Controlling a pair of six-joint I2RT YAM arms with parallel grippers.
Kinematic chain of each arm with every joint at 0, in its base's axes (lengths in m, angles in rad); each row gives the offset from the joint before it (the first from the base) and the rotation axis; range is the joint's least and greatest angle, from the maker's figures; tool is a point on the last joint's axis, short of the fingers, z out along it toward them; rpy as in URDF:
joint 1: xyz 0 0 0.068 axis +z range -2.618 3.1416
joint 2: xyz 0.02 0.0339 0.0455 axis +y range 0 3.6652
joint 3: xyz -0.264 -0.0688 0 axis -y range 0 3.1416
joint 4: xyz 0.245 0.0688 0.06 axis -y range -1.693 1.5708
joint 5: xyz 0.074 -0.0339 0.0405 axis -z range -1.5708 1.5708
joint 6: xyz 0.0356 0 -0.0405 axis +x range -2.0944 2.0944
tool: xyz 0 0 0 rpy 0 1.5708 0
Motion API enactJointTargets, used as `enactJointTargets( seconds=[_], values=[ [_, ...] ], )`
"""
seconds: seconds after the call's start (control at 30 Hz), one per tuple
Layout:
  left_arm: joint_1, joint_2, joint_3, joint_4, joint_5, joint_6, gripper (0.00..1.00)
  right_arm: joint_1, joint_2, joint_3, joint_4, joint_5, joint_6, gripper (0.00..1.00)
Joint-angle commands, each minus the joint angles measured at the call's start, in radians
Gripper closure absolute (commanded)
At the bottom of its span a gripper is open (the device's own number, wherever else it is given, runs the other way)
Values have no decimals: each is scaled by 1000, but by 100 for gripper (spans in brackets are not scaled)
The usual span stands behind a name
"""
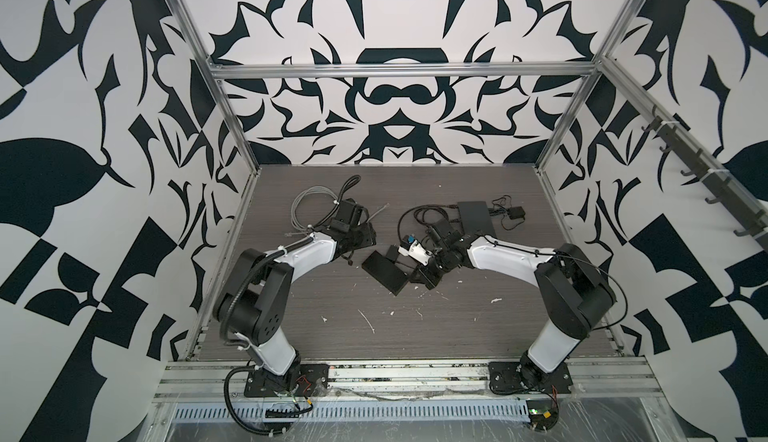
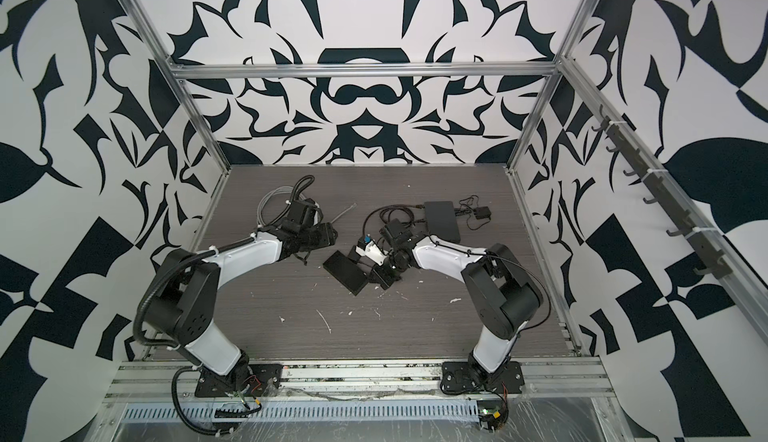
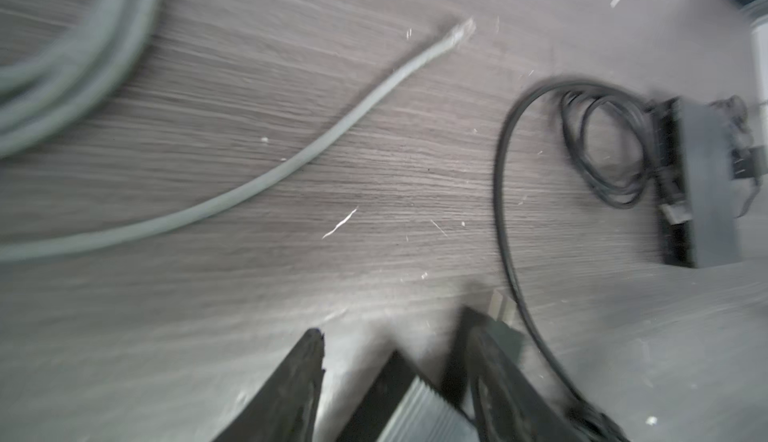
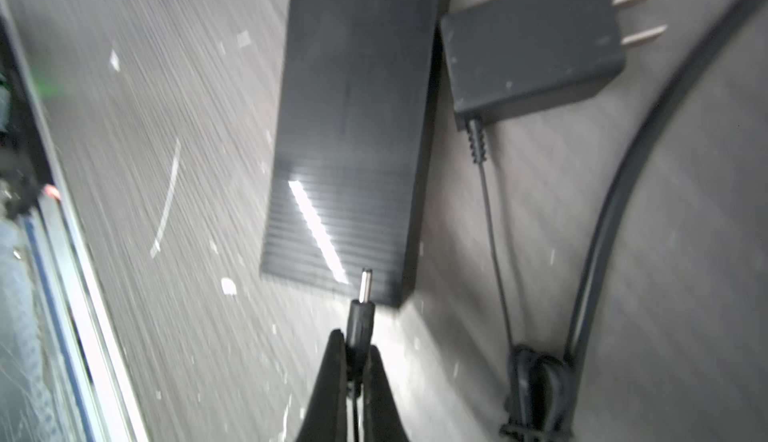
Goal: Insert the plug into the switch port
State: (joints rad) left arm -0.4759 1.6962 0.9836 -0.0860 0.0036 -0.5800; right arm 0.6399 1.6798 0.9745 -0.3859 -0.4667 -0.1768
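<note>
Right pincer (image 4: 356, 346) pinched the black barrel plug (image 4: 363, 311), its silver tip close by the ribbed end of the flat black switch (image 4: 353, 107); left pincer (image 3: 395, 328) stood spread

Grey cable coil (image 1: 307, 207) lay at rear left of worktop (image 1: 415, 336), loose end (image 3: 461, 31) trailing across wood grain. White flecks (image 1: 368, 319) dotted front. Hook rail (image 1: 702, 166) ran along right wall; black-and-white patterned panels (image 1: 395, 99) enclosed cell.

The wood-grain table (image 1: 374, 328) is flecked with white scraps. On it lie a coiled grey cable (image 1: 305, 207) back left, a black switch (image 1: 384, 271) mid-table with a pronged adapter (image 4: 532, 45) just beside it, and a second black box (image 1: 478, 215) back right.
</note>
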Motion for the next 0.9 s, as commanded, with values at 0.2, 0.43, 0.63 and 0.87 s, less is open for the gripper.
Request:
enactJointTargets(
  seconds=[0.2,0.43,0.63,0.87],
  values=[
    [5,72,66,-21,75,91,42,38,-51,-31,-63,77,-58,98],
    [6,128,75,11,92,78,42,115,64,62,-99,148,-80,99],
    [20,106,33,49,103,45,42,135,76,87,-69,174,-65,99],
    [26,135,27,83,156,18,42,135,73,72,-40,207,-51,100]
  ],
)
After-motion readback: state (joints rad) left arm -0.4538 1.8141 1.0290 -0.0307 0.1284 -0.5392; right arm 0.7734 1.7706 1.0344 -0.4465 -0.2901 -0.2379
